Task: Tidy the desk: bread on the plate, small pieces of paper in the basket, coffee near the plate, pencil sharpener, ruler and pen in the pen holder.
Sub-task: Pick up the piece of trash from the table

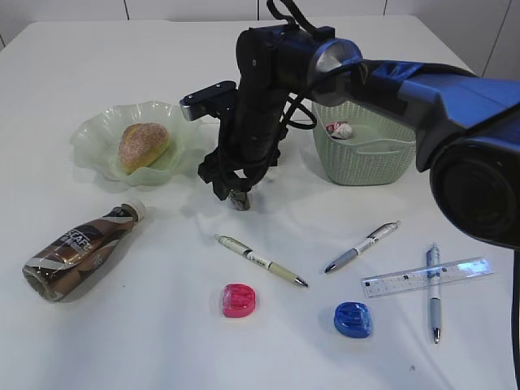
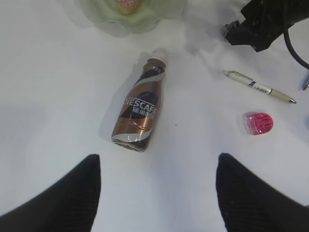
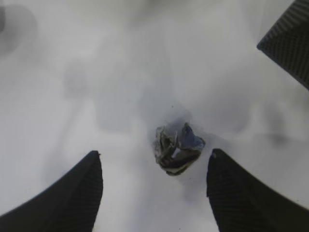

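coffee: the Nescafe bottle (image 1: 77, 252) lies on its side on the desk (image 1: 162, 341), white cap toward the plate, below and left of it and apart from it; by my reckoning it is not yet stood beside the plate
left gripper: my left gripper (image 2: 157, 193) hangs above the desk short of the bottle's base; its jaws stand wide apart with nothing between them
plate: the wavy pale green plate (image 1: 93, 134) holds the bread (image 1: 143, 145); I judge that step done
step in hand: small paper into the basket; a crumpled scrap of paper (image 1: 240, 200) lies on the desk between plate and basket
right gripper: my right gripper (image 3: 154, 193) points down over the scrap, reaching across the middle of the desk; the jaws are spread and empty; in my wrist view the scrap (image 3: 176, 148) sits between the two fingers, nearer the right one
next move: I judge I must descend, centre the scrap, close on it, then lift and carry it right, over the basket rim
basket: the sage-green basket (image 1: 366, 158) stands just right of my arm; one crumpled paper ball (image 1: 340, 129) already lies inside
left over: pens, sharpeners and the ruler (image 1: 426, 276) are scattered on the desk; I cannot see the pen holder
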You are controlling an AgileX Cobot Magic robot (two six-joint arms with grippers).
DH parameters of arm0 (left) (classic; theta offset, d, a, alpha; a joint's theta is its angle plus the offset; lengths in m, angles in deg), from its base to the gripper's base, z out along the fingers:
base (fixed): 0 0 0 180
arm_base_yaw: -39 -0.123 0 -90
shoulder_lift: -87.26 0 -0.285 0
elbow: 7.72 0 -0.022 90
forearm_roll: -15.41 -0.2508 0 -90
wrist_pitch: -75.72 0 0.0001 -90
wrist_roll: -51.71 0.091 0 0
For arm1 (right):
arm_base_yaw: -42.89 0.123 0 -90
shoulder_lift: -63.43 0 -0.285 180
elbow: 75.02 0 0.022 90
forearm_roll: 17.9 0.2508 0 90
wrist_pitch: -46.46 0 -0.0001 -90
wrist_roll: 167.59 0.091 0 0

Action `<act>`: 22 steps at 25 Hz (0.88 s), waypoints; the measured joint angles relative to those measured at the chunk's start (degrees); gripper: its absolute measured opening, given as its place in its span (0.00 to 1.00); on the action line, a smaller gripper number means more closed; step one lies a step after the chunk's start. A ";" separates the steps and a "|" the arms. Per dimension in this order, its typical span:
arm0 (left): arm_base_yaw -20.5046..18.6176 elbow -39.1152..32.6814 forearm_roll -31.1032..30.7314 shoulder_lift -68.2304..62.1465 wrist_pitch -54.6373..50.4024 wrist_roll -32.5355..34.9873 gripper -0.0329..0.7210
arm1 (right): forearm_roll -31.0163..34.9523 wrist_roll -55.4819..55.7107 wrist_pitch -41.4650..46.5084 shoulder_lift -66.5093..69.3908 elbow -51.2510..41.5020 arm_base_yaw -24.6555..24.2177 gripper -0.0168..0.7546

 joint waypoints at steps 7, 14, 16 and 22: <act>0.00 0.00 0.00 0.00 0.00 0.00 0.74 | 0.67 0.00 -0.63 2.90 0.00 -1.16 0.69; 0.00 0.00 0.00 0.00 0.00 0.00 0.74 | 2.15 0.00 -2.64 3.30 0.00 -1.20 0.61; 0.00 0.00 0.00 0.00 0.00 0.00 0.74 | 2.18 -0.09 -2.82 3.30 0.00 -1.20 0.60; 0.00 0.00 0.00 0.00 0.00 0.00 0.74 | 2.28 -0.22 -3.03 3.30 0.00 -1.20 0.60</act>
